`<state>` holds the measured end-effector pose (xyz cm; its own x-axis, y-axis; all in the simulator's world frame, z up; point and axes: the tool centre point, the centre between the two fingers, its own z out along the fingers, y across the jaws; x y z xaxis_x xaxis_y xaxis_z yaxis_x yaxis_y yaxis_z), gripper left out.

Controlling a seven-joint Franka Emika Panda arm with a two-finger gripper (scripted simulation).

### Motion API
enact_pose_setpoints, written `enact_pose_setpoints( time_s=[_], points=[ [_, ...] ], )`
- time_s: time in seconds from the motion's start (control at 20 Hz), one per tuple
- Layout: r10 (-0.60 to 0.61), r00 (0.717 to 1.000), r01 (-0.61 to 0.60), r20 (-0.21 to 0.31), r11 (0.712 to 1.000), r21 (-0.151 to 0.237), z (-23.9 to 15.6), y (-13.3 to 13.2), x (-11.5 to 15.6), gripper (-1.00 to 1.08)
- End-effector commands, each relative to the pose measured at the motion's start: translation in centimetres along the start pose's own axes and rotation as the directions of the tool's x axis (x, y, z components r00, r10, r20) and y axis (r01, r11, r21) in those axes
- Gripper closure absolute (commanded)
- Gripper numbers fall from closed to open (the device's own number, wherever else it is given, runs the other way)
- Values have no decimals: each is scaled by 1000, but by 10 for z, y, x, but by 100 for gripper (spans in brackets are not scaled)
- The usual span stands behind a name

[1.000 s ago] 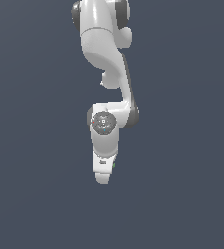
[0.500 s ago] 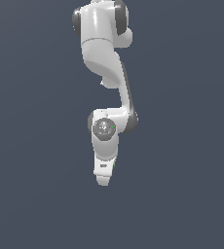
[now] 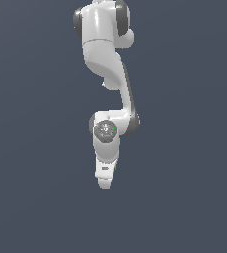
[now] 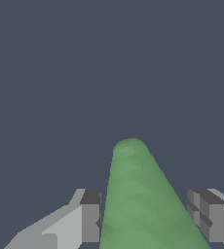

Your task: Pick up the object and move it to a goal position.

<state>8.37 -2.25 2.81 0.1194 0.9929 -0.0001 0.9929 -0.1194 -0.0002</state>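
Observation:
The object [image 4: 133, 204], a plain green cone-like solid with a rounded tip, lies between the two fingers of my gripper [image 4: 145, 216] in the wrist view. One grey finger [image 4: 89, 216] sits right against one side of the cone. The other finger [image 4: 204, 216] stands close to the opposite side with a thin gap showing. The jaws look spread to about the cone's width. In the exterior view the white gripper [image 3: 104, 184] points down low in the scene, and the hand hides nearly all of the object.
The white arm [image 3: 108, 64] rises from the gripper to the top of the exterior view. Around it is only flat dark blue-grey ground [image 3: 184, 197]. No other objects show.
The gripper has sunk slightly lower over the last second, with the motion slowing. The upper arm has shifted only a little.

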Motion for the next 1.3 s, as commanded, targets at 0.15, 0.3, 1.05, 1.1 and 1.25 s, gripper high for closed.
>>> enact_pose_setpoints(
  time_s=[0.15, 0.3, 1.05, 1.1, 1.25],
  points=[
    [0, 1000, 0, 0, 1000, 0, -1, -2, 4, 108],
    [0, 1000, 0, 0, 1000, 0, -4, -7, 12, 108],
    [0, 1000, 0, 1, 1000, 0, -44, -73, 131, 108],
    [0, 1000, 0, 1, 1000, 0, -48, -78, 141, 108],
    [0, 1000, 0, 1, 1000, 0, -57, -93, 169, 108]
  ],
)
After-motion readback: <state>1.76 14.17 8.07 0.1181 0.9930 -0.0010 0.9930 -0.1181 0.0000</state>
